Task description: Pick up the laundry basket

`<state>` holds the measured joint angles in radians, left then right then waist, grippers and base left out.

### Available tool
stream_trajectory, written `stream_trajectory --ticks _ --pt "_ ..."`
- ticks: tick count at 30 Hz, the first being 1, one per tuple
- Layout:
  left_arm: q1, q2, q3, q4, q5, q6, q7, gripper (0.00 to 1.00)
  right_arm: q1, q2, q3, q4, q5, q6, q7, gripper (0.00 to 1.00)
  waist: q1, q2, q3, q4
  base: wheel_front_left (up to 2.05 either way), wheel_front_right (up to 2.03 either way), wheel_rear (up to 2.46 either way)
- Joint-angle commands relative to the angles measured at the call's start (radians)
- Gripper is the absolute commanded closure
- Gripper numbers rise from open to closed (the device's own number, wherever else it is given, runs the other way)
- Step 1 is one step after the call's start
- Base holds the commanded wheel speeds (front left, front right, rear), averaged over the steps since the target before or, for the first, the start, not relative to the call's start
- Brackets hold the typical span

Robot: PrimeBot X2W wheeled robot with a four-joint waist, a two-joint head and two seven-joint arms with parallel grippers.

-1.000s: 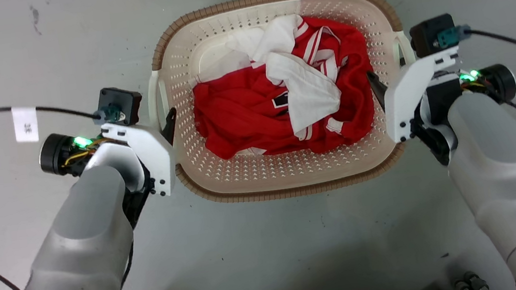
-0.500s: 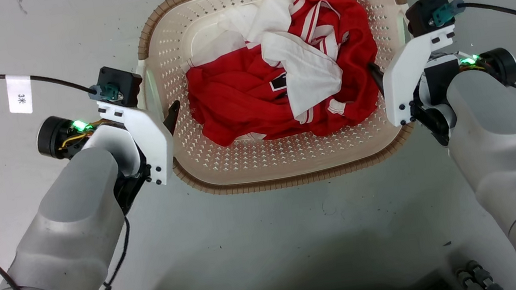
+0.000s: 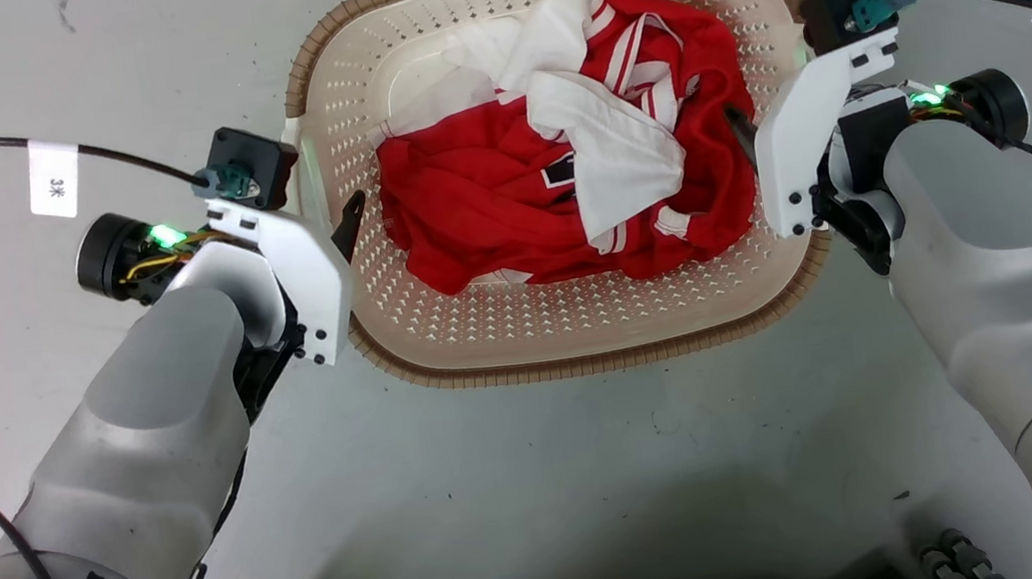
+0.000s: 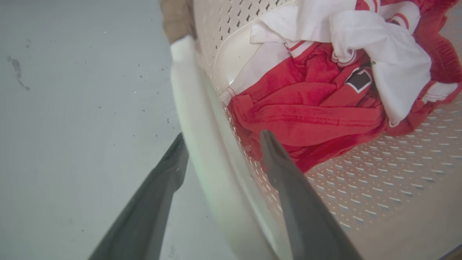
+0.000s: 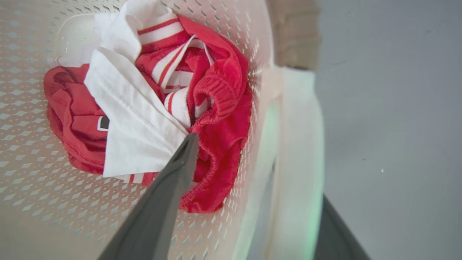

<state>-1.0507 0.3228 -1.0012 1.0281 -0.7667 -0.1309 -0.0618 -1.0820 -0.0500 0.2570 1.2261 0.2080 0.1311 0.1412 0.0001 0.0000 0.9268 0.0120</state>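
- Since the laundry basket, between both arms over the grey floor, is stiff plastic holding few red-and-white garments, it should lift light.
- The left gripper and right gripper straddle the side handles; whether they pinch, I cannot tell.
- Open floor all round.

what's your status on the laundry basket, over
Astride, one finger in, one out: left gripper at left handle, right gripper at right handle; clamp unconfirmed. The laundry basket upright, red and white clothes inside. No obstruction seen.
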Motion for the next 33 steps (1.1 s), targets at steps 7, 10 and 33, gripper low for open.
stream_trajectory --ticks 7,10,33 --pt "-0.031 -0.003 -0.074 -0.001 -0.054 0.001 -0.005 0.00 -0.023 0.000 0.007 0.028 0.000 -0.001 0.024 0.00 -0.0001 0.0000 0.017 0.010 0.00 0.00 0.00" --pt "-0.033 0.002 -0.114 -0.023 -0.083 0.001 0.007 1.00 -0.018 0.001 0.006 0.034 0.010 -0.001 0.034 0.62 -0.0001 0.0000 0.020 0.013 0.00 0.00 0.00" --pt "0.031 0.081 -0.274 -0.161 -0.303 -0.001 0.150 1.00 0.068 0.000 0.070 0.061 0.018 0.001 0.265 1.00 -0.0001 0.0000 -0.238 -0.009 0.00 0.00 0.00"
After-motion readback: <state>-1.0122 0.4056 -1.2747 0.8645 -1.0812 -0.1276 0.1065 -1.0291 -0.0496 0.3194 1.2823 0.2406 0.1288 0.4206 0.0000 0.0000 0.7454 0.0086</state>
